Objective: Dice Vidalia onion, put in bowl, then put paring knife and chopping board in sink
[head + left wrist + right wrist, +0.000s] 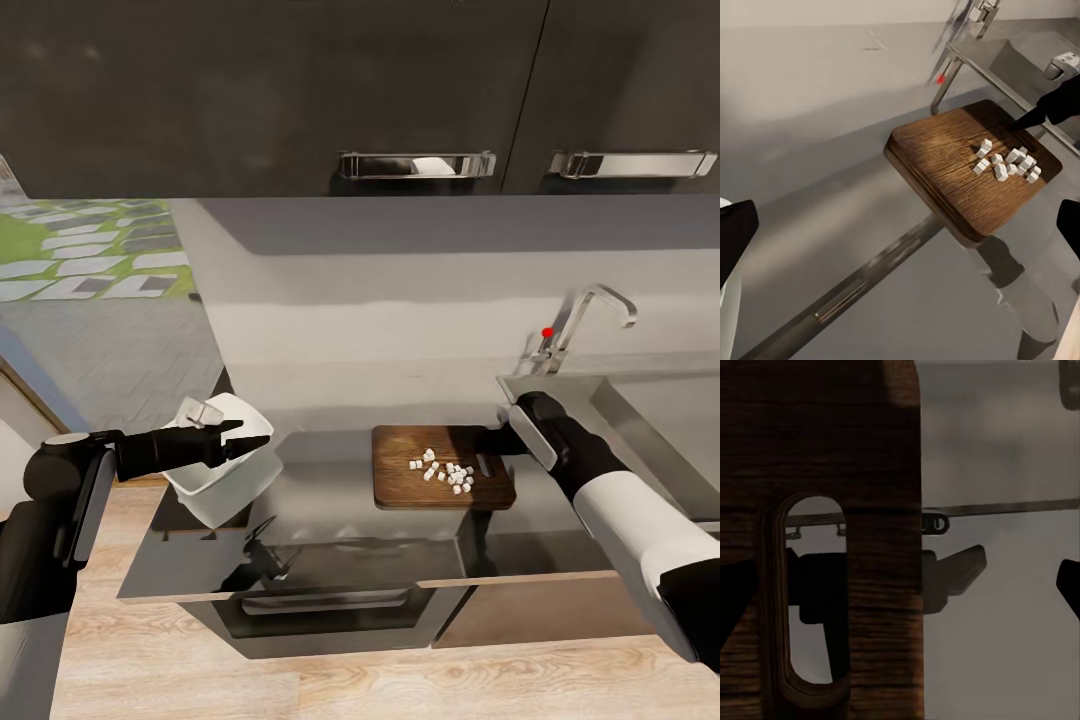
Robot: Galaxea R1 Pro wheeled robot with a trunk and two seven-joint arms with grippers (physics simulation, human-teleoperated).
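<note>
The wooden chopping board (400, 478) lies on the grey countertop (320, 505), with several white diced onion cubes (447, 473) near its handle hole. My right gripper (492, 436) is at that handle end. In the right wrist view its fingers stand wide apart, one over the chopping board (870, 472) and one beyond its edge. The white bowl (225, 480) sits tilted at the counter's left end under my left gripper (255, 434). That gripper's fingers are also spread, with nothing between them. I cannot tell whether it touches the bowl. The paring knife is out of view.
The steel sink (650, 400) and its chrome tap (590, 310) with the red dot lie right of the board. Dark wall cabinets with metal handles (415, 165) hang overhead. An oven front (320, 605) sits under the counter. The left wrist view looks across the chopping board (937, 169).
</note>
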